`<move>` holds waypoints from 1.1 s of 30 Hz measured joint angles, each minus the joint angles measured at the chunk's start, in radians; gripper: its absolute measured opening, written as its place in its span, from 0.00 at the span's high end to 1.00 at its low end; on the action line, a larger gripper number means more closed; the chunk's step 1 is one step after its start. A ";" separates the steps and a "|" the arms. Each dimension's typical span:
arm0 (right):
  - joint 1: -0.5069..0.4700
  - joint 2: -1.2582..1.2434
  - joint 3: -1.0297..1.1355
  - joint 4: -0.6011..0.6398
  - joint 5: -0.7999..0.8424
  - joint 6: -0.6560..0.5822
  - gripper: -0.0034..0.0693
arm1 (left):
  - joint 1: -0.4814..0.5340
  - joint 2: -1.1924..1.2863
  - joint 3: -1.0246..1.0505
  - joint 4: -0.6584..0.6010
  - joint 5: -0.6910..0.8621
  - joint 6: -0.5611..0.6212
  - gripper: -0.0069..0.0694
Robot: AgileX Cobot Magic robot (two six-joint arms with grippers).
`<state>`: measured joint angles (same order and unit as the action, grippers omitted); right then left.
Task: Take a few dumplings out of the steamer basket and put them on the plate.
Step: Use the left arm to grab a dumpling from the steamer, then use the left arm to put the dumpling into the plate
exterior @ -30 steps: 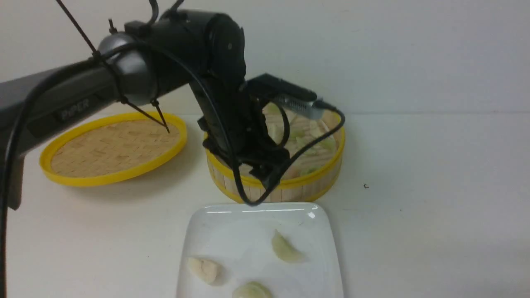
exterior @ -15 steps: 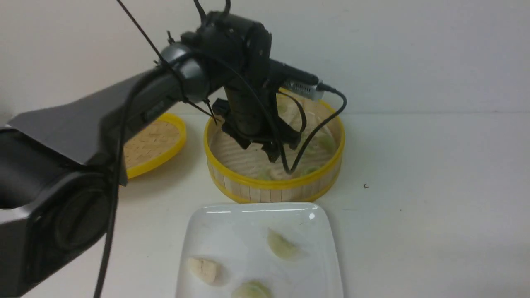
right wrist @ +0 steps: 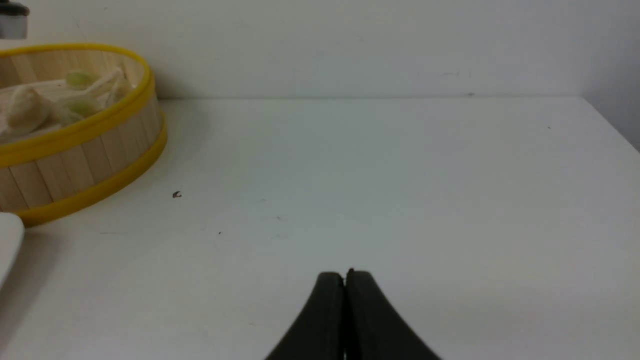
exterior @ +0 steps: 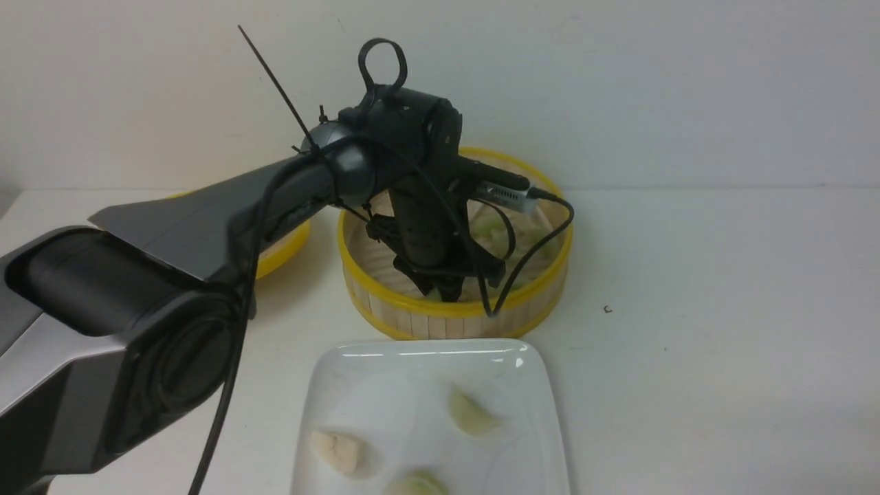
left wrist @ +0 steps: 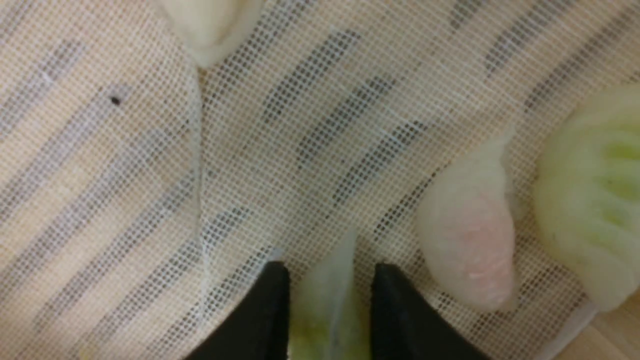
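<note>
Lowered into the steamer basket (exterior: 412, 320), the left tool (left wrist: 327, 274) is clamped on a half-cropped green dumpling (left wrist: 324, 320); the right tool (right wrist: 345, 278) is pressed closed.

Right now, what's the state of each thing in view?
left gripper: fingers shut on green dumpling, inside steamer basket
right gripper: shut, empty
steamer basket: uncovered, dumplings inside
lid: off, on table
plate: holds three dumplings

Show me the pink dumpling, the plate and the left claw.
pink dumpling (left wrist: 470, 240): left wrist view, its middle.
plate (exterior: 385, 392): front view, bare white bottom.
left claw (left wrist: 331, 272): left wrist view, between its tips, around a green dumpling.
</note>
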<state>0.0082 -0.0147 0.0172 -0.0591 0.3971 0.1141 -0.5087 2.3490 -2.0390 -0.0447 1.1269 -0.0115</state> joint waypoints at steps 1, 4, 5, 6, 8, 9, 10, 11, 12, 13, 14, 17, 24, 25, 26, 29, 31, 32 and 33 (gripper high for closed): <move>0.000 0.000 0.000 0.000 0.000 0.000 0.97 | 0.000 0.000 -0.008 0.000 0.009 0.000 0.67; 0.000 0.000 0.000 0.000 0.000 0.000 0.97 | 0.000 -0.001 -0.045 0.007 0.052 0.000 0.67; 0.000 0.000 0.000 0.000 0.000 0.000 0.97 | 0.000 -0.015 -0.077 0.009 0.080 0.000 0.67; 0.000 0.000 0.000 0.000 0.000 0.000 0.97 | 0.000 -0.027 -0.105 0.011 0.092 0.000 0.67; 0.000 0.000 0.000 0.000 0.000 0.000 0.97 | 0.000 -0.073 -0.155 0.011 0.099 0.001 0.67; 0.000 0.000 0.000 0.000 0.000 0.000 0.97 | 0.000 -0.109 -0.168 0.009 0.099 0.001 0.67; 0.000 0.000 0.000 0.000 0.000 0.000 0.97 | 0.000 -0.161 -0.172 0.001 0.099 0.001 0.67; 0.000 0.000 0.000 0.000 0.000 0.000 0.97 | 0.000 -0.206 -0.172 -0.013 0.102 0.001 0.67; 0.000 0.000 0.000 0.000 0.000 0.000 0.97 | -0.001 -0.243 -0.164 -0.025 0.102 0.001 0.67; 0.000 0.000 0.000 0.000 0.000 0.000 0.97 | -0.004 -0.279 -0.149 -0.035 0.102 0.001 0.67; 0.000 0.000 0.000 0.000 0.000 0.000 0.97 | -0.008 -0.323 -0.120 -0.046 0.102 0.001 0.67; 0.000 0.000 0.000 0.000 -0.001 0.000 0.97 | -0.024 -0.424 0.025 -0.065 0.104 0.001 0.67; 0.000 0.000 0.000 0.001 -0.001 0.000 0.97 | -0.060 -0.419 0.404 -0.083 0.102 -0.009 0.67; 0.000 0.000 0.000 0.001 -0.001 0.000 0.97 | -0.063 -0.401 0.433 -0.085 0.095 -0.009 0.67; 0.000 0.000 0.000 0.001 -0.001 0.000 0.97 | -0.064 -0.372 0.455 -0.087 0.083 -0.009 0.67; 0.000 0.000 0.000 0.001 -0.001 0.000 0.97 | -0.064 -0.341 0.459 -0.084 0.065 -0.009 0.65; 0.000 0.000 0.000 0.001 -0.001 0.000 0.97 | -0.064 -0.311 0.459 -0.071 0.049 -0.009 0.52; 0.000 0.000 0.000 0.001 -0.001 0.000 0.97 | -0.064 -0.306 0.459 -0.071 0.045 -0.009 0.45; 0.000 0.000 0.000 0.001 -0.001 0.000 0.97 | -0.064 -0.305 0.459 -0.071 0.042 -0.009 0.39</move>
<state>0.0082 -0.0147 0.0172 -0.0583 0.3961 0.1141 -0.5730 2.0442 -1.5797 -0.1159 1.1694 -0.0202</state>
